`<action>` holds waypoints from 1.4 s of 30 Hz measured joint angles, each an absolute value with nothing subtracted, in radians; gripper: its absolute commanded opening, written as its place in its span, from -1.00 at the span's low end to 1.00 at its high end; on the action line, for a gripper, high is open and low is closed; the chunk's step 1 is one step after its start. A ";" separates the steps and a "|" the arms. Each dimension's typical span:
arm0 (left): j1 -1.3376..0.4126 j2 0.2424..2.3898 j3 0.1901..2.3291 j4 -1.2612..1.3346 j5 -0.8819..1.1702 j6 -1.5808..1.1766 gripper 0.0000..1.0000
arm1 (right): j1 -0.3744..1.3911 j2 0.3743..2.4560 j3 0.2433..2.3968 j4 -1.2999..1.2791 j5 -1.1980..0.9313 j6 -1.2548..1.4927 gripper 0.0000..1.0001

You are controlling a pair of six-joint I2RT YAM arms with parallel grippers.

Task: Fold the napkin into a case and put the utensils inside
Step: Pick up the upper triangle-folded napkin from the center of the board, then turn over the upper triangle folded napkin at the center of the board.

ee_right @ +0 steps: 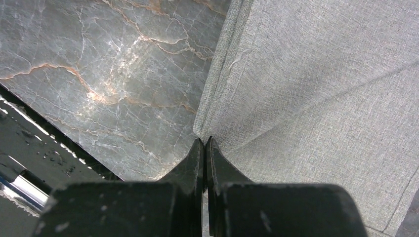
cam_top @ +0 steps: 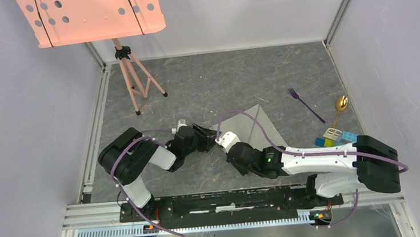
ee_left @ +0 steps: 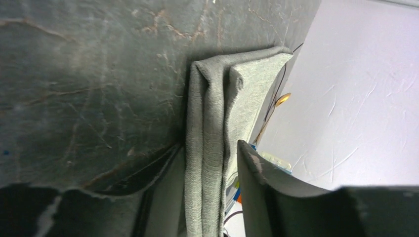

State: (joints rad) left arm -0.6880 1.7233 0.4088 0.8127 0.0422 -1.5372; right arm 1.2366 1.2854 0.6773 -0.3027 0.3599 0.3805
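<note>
The grey napkin [cam_top: 252, 127] lies partly folded on the dark marbled table, just ahead of both arms. My left gripper [cam_top: 211, 136] is at its left end. In the left wrist view the napkin's stacked folded layers [ee_left: 210, 123] stand between my left fingers [ee_left: 267, 187], with a gap on the right side. My right gripper [cam_top: 222, 142] is shut, its tips [ee_right: 204, 140] at the napkin's corner [ee_right: 316, 98]; the cloth is pinched between them. The purple fork [cam_top: 304, 103] and the gold spoon [cam_top: 340, 107] lie to the right.
Colourful toy blocks [cam_top: 335, 137] sit next to the right arm, below the spoon. A salmon perforated panel [cam_top: 92, 14] on a tripod [cam_top: 132, 79] stands at the back left. White walls enclose the table; a metal rail [cam_top: 232, 199] runs along the near edge.
</note>
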 measured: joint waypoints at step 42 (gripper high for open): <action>-0.419 1.589 1.278 -1.095 -0.277 -0.681 -0.96 | 1.052 1.883 0.589 1.236 -0.466 1.102 -1.00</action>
